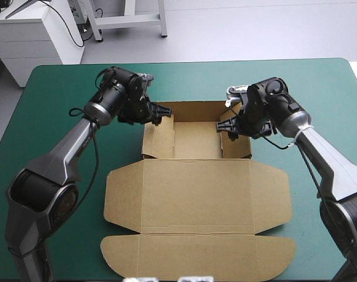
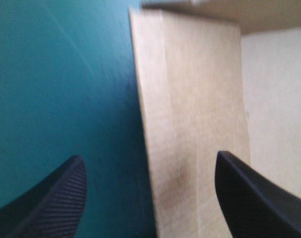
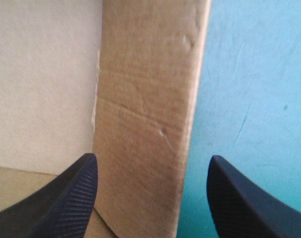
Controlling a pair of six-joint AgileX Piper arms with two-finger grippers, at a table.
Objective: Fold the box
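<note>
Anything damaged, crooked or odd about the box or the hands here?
Nothing stands out. The box is a tidy open tray with its lid flat; the left hand and right hand, both open, each straddle a side wall.

The box (image 1: 196, 194) is matt brown board; its wall between the fingers (image 3: 66, 198) of the right gripper (image 3: 152, 156) shows faint creases and small dents. The cover (image 1: 60, 117) beside it is smooth teal-green, lightly scuffed. The black fingers carry fine matt ribbing. The arms (image 1: 66, 150) have grey shells with a soft sheen.
</note>
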